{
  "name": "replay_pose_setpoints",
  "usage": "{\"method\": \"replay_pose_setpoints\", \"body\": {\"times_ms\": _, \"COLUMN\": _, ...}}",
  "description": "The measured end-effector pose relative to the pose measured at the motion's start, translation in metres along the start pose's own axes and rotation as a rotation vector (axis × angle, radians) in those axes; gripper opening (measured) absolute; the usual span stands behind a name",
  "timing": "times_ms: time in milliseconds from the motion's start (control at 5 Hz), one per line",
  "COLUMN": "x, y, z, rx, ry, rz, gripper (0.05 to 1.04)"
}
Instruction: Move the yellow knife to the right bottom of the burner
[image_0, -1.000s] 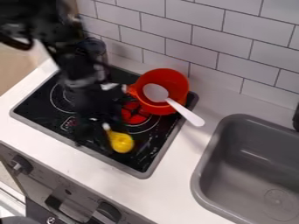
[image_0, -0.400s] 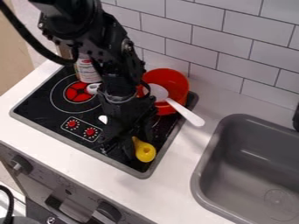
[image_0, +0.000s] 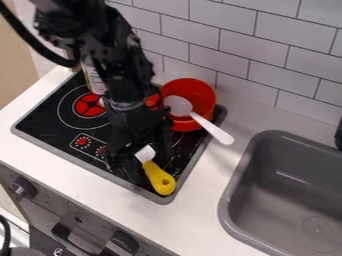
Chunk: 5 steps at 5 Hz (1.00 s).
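Yellow knife (image_0: 159, 179) at the bottom corner of the black stove top (image_0: 71, 103), the butt of its handle (image_0: 161, 183) near the rim and its pale blade (image_0: 145, 153) pointing up and leftward. End effector (image_0: 136, 171): low over the stove top, close beside the blade; from where I stand, I cannot tell whether it is open, closed or gripping the knife, nor whether the knife lies quite flat.

Handling (judged by eye): the knife looks like a light, stiff plastic toy, unlikely to bend or break under a moderate squeeze. The smooth handle may slip or roll if pinched off-centre, and the glossy surface beneath would let it skid or pivot at a nudge. Preferred hold: across the thick part of the handle, near where it meets the blade, since a grip at the rounded butt would probably let the blade end swing.

Surroundings: a red pot (image_0: 199, 90) farther back, with a white spoon (image_0: 215, 131) leaning out over the tabletop (image_0: 217, 167), apart from the knife.
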<state>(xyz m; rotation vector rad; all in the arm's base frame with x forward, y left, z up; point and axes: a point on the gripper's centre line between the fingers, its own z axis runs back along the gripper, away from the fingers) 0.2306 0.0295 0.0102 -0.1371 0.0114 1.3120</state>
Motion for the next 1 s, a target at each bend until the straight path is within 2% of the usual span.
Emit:
{"method": "replay_pose_setpoints", "body": {"times_ms": 400, "x": 0.008, "y": 0.006, "z": 0.040, "rx": -0.020, "ry": 0.021, "rz": -0.047, "gripper": 0.996}}
{"method": "replay_pose_setpoints", "body": {"times_ms": 600, "x": 0.023, "y": 0.017, "z": 0.045, "rx": 0.018, "ry": -0.015, "rz": -0.109, "gripper": 0.996}}
{"method": "replay_pose_setpoints", "body": {"times_ms": 800, "x": 0.051, "y": 0.024, "z": 0.047, "rx": 0.004, "ry": -0.095, "rz": -0.194, "gripper": 0.996}}
{"method": "replay_pose_setpoints", "body": {"times_ms": 1000, "x": 0.082, "y": 0.036, "z": 0.040, "rx": 0.012, "ry": -0.082, "rz": -0.352, "gripper": 0.996}}
